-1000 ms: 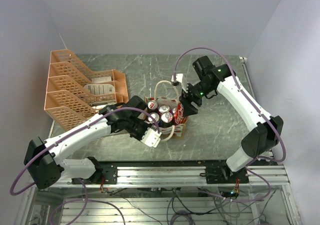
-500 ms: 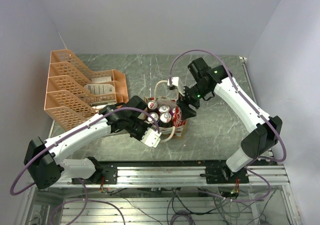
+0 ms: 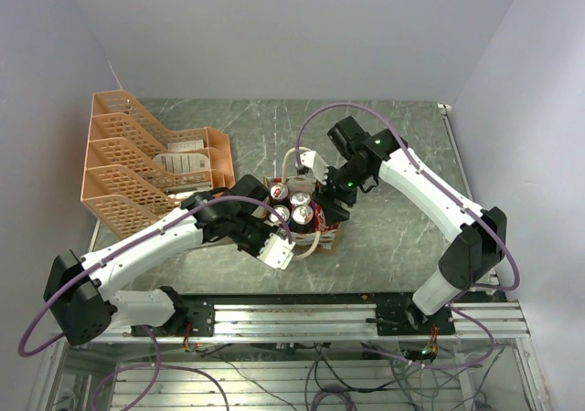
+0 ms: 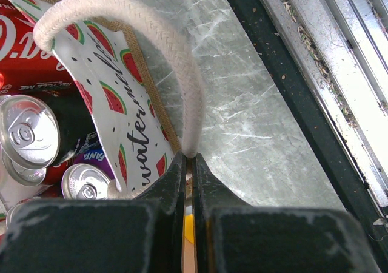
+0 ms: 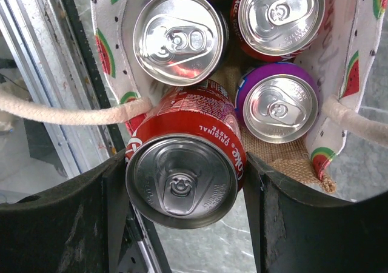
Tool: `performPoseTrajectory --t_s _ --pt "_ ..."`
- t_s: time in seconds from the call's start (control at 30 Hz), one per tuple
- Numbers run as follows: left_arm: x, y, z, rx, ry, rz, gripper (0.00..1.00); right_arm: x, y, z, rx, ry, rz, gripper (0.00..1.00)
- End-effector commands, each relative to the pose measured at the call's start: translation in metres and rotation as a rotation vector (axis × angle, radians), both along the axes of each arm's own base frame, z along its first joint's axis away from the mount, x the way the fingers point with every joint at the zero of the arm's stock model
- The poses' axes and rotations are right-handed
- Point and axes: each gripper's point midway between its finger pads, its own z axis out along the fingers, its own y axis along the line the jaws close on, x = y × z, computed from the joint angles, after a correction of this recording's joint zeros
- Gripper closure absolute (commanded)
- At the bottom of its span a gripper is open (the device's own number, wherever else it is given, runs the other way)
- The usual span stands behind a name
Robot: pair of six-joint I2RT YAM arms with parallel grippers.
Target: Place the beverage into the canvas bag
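Note:
The canvas bag (image 3: 322, 241), tan with a white watermelon panel (image 4: 130, 133), stands at the table's middle and holds several upright cans (image 5: 179, 36). My left gripper (image 3: 294, 239) is shut on the bag's near white rope handle (image 4: 176, 60), and its jaws pinch the rope partway along its loop. My right gripper (image 3: 329, 210) is shut on a red Coke can (image 5: 182, 185). The can is tilted, with its lower end over the bag's open mouth, next to a purple can (image 5: 277, 103). A patch of burlap floor (image 5: 285, 155) shows beside it.
An orange mesh tray rack (image 3: 146, 169) stands at the back left. The other rope handle (image 5: 60, 112) crosses beside the held can. The metal rail (image 3: 302, 306) runs along the table's near edge. Walls close the back and both sides.
My right gripper has carried the Coke can slightly left and down, still over the bag's right part. The left arm has held still on the handle.

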Motion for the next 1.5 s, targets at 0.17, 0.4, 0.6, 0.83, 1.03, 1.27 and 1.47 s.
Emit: performPoseTrajectory --t_s 0.17,0.4,0.6,0.83,1.03,1.27,1.47 --pt "-0.005 -0.009 0.009 -0.038 0.011 -0.028 0.93 -0.015 0.004 -0.016 -0.019 0.021 0.002 0.95" --pt "-0.005 -0.009 0.009 -0.039 0.010 -0.028 0.93 -0.020 0.000 -0.029 -0.043 0.014 0.029 0.80" --pt "-0.005 -0.009 0.009 -0.039 0.008 -0.028 0.93 -0.019 -0.001 -0.037 -0.050 0.006 0.032 0.66" --pt "-0.005 -0.007 0.007 -0.039 0.001 -0.025 0.93 -0.023 -0.004 -0.048 -0.065 0.015 0.035 0.51" --pt "-0.005 -0.007 0.008 -0.041 -0.001 -0.023 0.93 -0.025 -0.006 -0.051 -0.074 0.016 0.035 0.42" --pt "-0.005 -0.007 0.007 -0.039 0.004 -0.019 0.93 -0.026 -0.005 -0.048 -0.072 0.015 0.038 0.29" --pt "-0.005 -0.007 0.007 -0.039 0.003 -0.019 0.93 -0.025 -0.005 -0.046 -0.064 0.006 0.032 0.23"
